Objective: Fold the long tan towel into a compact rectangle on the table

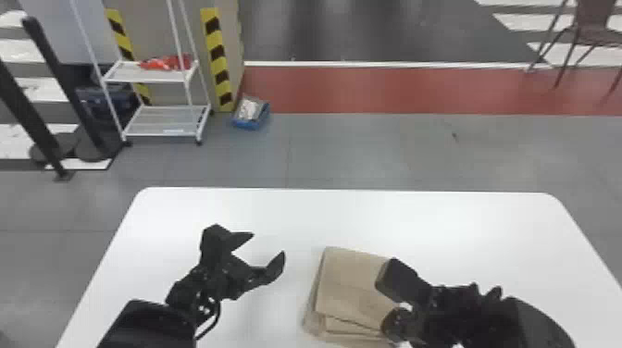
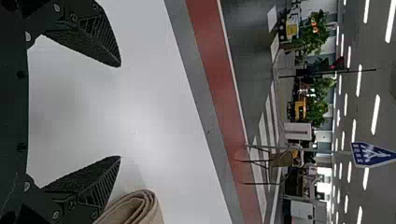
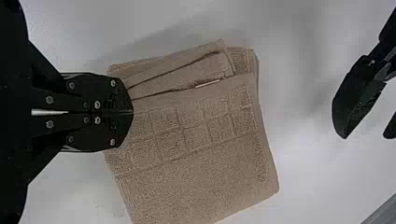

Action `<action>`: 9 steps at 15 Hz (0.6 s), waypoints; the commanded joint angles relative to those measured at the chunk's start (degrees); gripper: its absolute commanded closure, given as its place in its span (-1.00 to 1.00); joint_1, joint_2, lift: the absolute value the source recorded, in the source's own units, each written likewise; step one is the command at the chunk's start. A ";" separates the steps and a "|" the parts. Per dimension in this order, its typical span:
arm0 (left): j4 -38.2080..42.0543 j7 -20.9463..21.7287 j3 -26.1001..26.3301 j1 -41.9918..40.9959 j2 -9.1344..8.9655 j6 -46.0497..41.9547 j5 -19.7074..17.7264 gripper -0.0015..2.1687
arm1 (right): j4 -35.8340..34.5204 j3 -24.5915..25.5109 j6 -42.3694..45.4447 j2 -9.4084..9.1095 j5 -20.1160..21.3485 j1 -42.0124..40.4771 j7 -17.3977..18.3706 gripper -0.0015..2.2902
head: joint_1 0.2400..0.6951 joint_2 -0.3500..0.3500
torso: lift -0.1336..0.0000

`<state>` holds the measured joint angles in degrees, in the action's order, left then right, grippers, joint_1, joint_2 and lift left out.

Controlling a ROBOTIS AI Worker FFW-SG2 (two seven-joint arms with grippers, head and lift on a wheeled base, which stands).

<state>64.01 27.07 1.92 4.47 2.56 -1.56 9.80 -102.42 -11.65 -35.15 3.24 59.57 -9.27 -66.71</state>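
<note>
Covering part of the towel (image 1: 349, 282), right gripper (image 1: 389, 304) pressed together; left gripper (image 1: 268, 244) spread; rack (image 1: 162, 121) beyond table (image 1: 416, 220).

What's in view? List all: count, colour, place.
Towel: one, tan, folded on table
Table: one, white, foreground
Cart: one, white, beyond table
Red items: count unclear, on cart
Container: one, blue, floor beside cart
Striped strips: two, yellow-black, behind cart
Floor band: one, red, beyond table
Posts: two, black, left
Chair: one, brown, far right
Sign: one, blue, background
Plants: several, green, background
Arms: two, black, over table
Left gripper: one, black, open, left of towel
Right gripper: one, black, shut, at towel
</note>
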 commanded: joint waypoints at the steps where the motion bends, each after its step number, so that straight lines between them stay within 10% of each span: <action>1: 1.64 0.00 0.01 -0.61 -0.01 1.87 0.04 -0.81 | -2.61 1.98 0.73 -0.08 -1.12 -0.13 0.09 0.78 | 1.00 -0.01 | 1.00; 3: 4.72 0.53 -0.60 -2.28 -0.01 2.40 -0.83 -0.81 | -8.85 5.67 0.38 -0.08 -7.28 -1.54 0.18 0.73 | 1.00 -0.03 | 1.00; 5: 9.90 1.41 -3.41 -5.35 -0.01 2.40 -1.89 -0.81 | -16.59 11.47 -0.50 -0.69 -18.88 -5.67 3.52 -0.05 | 1.00 -0.04 | 1.00; 6: 12.36 1.41 -4.03 -6.94 -0.10 2.40 -3.21 -0.81 | -18.96 13.23 -0.67 -0.78 -23.36 -8.22 9.40 -0.78 | 1.00 -0.03 | 1.00; 9: 20.63 0.00 -6.67 -13.09 -0.63 2.23 -8.13 -0.82 | -21.25 17.27 5.13 -1.31 -36.02 -15.43 28.04 -1.00 | 1.00 -0.08 | 1.00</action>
<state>80.71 27.52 -3.29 -5.49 2.29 0.82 4.00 -122.88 3.43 -34.06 2.28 30.28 -21.28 -42.75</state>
